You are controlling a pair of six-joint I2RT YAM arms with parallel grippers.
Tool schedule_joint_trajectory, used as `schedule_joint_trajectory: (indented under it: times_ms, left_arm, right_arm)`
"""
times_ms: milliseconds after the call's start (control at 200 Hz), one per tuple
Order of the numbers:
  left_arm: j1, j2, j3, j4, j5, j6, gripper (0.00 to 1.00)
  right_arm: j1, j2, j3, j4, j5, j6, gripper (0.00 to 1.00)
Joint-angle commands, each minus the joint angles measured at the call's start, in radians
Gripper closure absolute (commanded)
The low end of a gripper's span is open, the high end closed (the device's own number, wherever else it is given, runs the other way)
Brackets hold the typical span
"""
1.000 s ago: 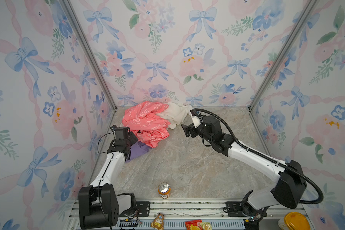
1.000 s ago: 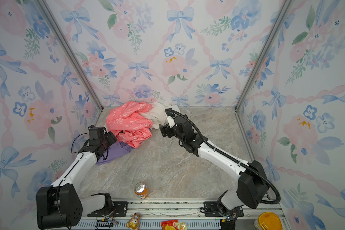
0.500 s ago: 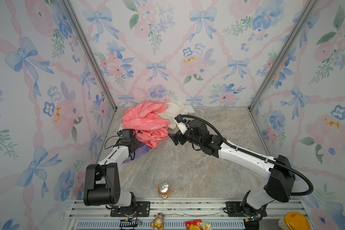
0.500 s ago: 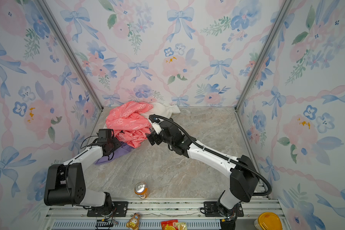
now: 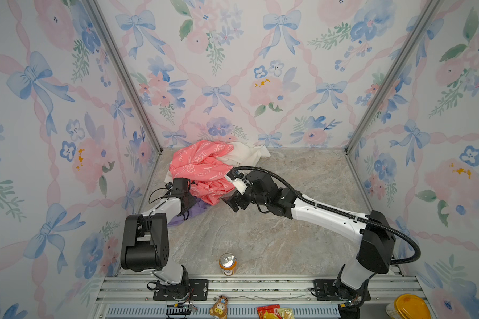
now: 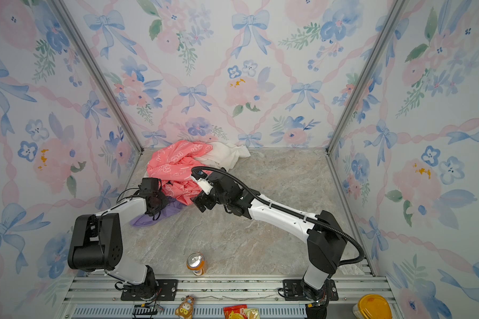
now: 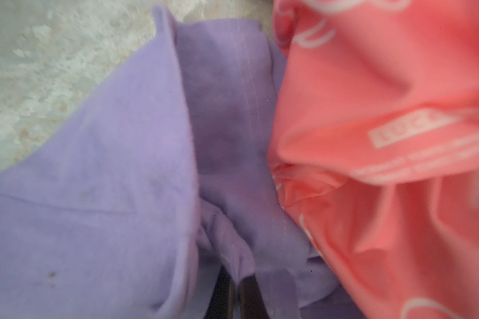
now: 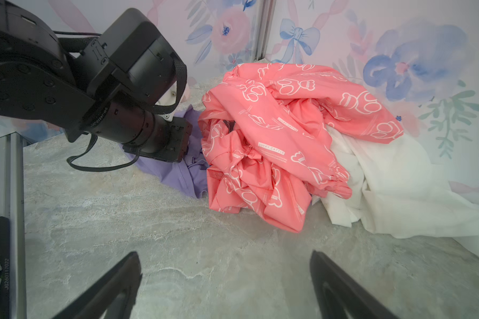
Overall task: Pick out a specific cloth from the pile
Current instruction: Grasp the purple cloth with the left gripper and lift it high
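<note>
My left tool [image 7: 234, 292] is clamped on the purple cloth [image 5: 198, 210], which pokes from the pile [image 5: 205, 168] at its seven o'clock edge; my right tool [image 8: 224, 287] gapes empty.

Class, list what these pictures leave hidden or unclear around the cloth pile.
- Purple cloth: mostly hidden under the coral-pink cloth, both top views.
- Left end effector: fingertips buried in purple folds, blurred, left wrist view.
- Cream-white cloth: cut off by the edge, right wrist view.
</note>
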Motion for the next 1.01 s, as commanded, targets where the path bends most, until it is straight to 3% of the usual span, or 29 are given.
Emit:
schedule_joint_trajectory:
  times_ms: [0,545,825,1000]
  left_arm:
    - [-0.005,-0.09,0.031,-0.001,-0.04,0.022,1.0]
    - [-0.003,-0.438,0.086,0.045,-0.109,0.044,1.0]
    - [-0.004,-0.514,0.194,0.142,0.014,0.122,1.0]
    - [-0.004,-0.53,0.265,0.188,0.034,0.159,1.0]
  right_arm:
    - [0.013,0.02,0.04,-0.022,-0.017,0.013,0.03]
    - [0.015,0.06,0.09,-0.023,-0.062,0.004,0.03]
    - [0.015,0.073,0.127,-0.045,-0.073,-0.034,0.03]
    - [0.015,0.068,0.131,-0.052,-0.074,-0.056,0.03]
